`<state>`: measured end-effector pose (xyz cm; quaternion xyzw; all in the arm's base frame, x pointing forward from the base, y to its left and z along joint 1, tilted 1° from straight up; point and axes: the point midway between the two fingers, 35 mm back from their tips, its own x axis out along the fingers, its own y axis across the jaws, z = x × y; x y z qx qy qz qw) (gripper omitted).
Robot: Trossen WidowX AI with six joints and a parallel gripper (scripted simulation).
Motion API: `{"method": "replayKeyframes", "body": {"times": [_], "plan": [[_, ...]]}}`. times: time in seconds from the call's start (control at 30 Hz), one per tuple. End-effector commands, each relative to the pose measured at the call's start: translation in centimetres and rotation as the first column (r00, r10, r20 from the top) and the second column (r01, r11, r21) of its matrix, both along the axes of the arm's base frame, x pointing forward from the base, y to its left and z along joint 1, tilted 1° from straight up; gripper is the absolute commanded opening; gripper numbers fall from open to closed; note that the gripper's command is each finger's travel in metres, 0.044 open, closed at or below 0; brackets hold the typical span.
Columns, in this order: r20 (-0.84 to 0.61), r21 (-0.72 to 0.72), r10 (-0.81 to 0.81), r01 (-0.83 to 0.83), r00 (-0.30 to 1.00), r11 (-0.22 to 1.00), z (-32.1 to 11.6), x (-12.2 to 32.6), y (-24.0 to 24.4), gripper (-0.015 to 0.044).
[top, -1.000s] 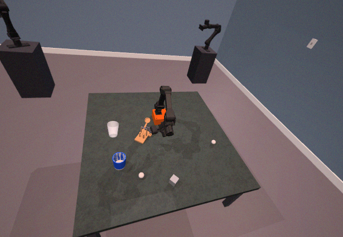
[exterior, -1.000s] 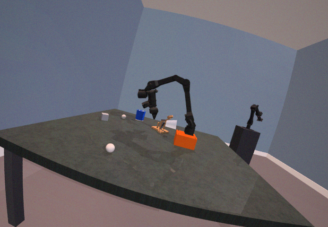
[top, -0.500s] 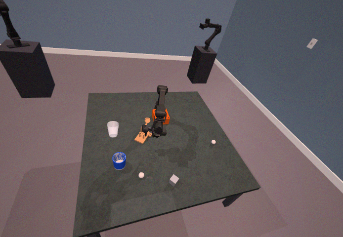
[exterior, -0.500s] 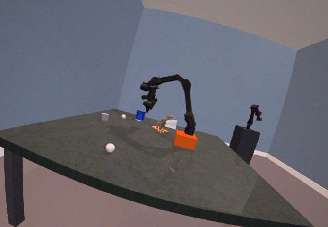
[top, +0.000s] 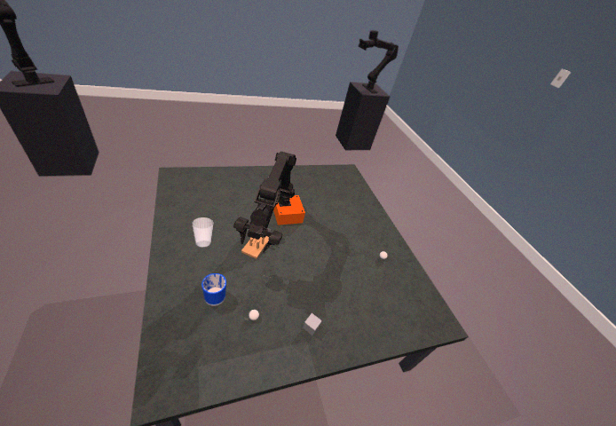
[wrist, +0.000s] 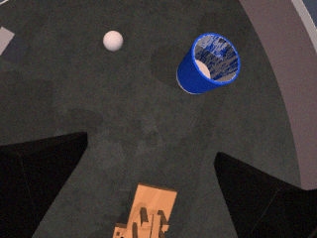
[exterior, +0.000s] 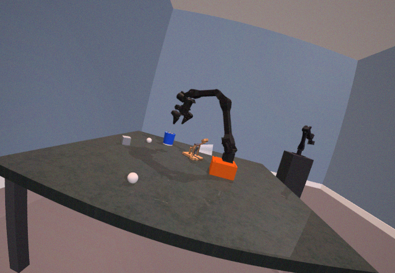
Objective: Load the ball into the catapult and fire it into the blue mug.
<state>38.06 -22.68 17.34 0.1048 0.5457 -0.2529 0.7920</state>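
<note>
Top: pincer (top: 257, 243) (exterior: 179, 123) (wrist: 153, 150) over the catapult (top: 255, 248) (exterior: 193, 156) (wrist: 154, 203), hiding its upper part. Blue mug (top: 214, 289) (exterior: 169, 138) (wrist: 198, 74) upright on the tabletop (top: 319, 240) (exterior: 185, 199) (wrist: 149, 114), lower left of centre; clear cup (top: 202, 232) (exterior: 206, 149) above it.

Exterior: pincer seen raised well above the tabletop; catapult's raised spoon visible, right of centre. One ball (top: 383, 255) (exterior: 132, 178) lower left.

Wrist: fingers wide apart, nothing between. Catapult at bottom edge, mug upper right; something pale inside it, also seen from top. Another ball (top: 253, 314) (exterior: 149, 140) (wrist: 113, 41) upper left.
</note>
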Motion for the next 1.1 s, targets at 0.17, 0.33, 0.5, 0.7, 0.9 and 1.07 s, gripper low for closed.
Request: {"method": "replayKeyframes", "body": {"times": [0.17,0.33,0.5,0.7,0.9,1.07], "plan": [[0.226,0.023,-0.195,0.195,0.955,0.981,4.4,0.1,-6.3,0.044],[0.334,0.044,-0.275,0.277,0.902,0.96,6.9,-0.3,-9.4,0.044],[0.338,0.045,-0.278,0.28,0.899,0.959,7.0,-0.3,-9.5,0.044],[0.338,0.045,-0.278,0.28,0.899,0.959,7.0,-0.3,-9.5,0.044],[0.338,0.045,-0.278,0.28,0.899,0.959,7.0,-0.3,-9.5,0.044],[0.338,0.045,-0.278,0.28,0.899,0.959,7.0,-0.3,-9.5,0.044]]}}
